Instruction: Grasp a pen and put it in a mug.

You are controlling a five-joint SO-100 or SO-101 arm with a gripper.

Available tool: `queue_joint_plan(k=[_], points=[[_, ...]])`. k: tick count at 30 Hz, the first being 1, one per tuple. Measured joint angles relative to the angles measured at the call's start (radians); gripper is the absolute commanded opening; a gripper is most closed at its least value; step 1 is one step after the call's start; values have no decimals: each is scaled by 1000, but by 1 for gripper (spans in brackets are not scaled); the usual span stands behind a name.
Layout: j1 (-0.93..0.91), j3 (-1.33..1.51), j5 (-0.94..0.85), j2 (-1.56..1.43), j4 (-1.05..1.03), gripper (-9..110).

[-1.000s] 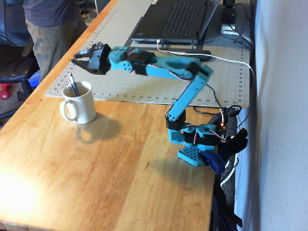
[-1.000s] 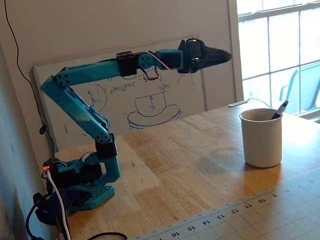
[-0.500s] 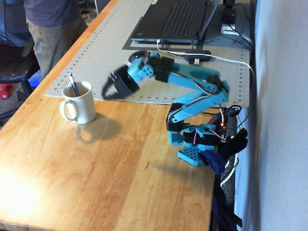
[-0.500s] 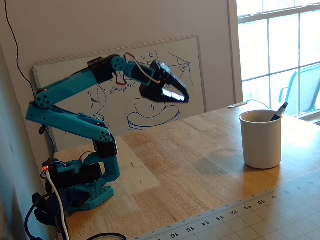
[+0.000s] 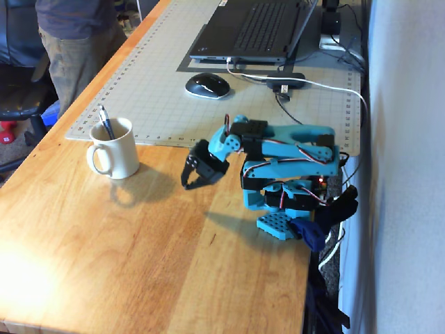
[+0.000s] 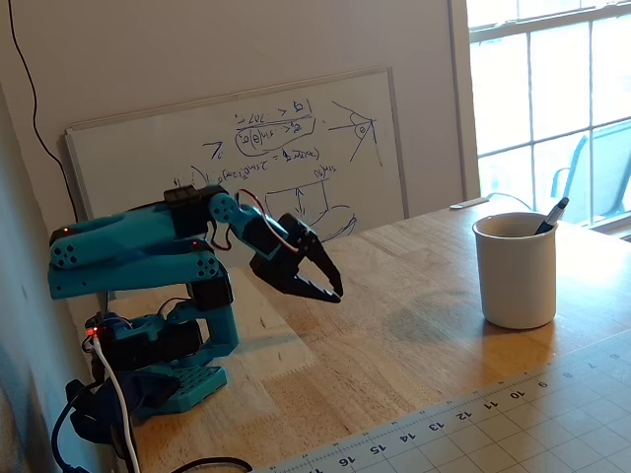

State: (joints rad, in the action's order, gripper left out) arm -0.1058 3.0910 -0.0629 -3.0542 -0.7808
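Right now,
Pen (image 5: pixel 106 122): standing tilted inside the mug (image 5: pixel 118 154), its top end (image 6: pixel 550 215) poking above the rim in both fixed views.
Mug: sitting upright on the wooden tabletop (image 5: pixel 125 250), just at the cutting mat's (image 5: pixel 167 76) edge.
Hand (image 5: pixel 192 181): hanging empty above the tabletop, well apart from the mug, fingers (image 6: pixel 325 273) nearly pressed together.
Arm (image 6: pixel 148 246): sitting folded back over its base.

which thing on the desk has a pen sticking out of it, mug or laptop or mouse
The cream mug: the pen stands in it, leaning on its rim. The laptop and mouse hold nothing.
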Motion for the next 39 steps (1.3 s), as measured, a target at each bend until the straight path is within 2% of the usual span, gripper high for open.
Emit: queue_joint_plan(k=[7,19,39], points=[[0,63,0,-72,-57,0],[0,63,0,-236,-350,0],[0,63,0,-270,-371,0]])
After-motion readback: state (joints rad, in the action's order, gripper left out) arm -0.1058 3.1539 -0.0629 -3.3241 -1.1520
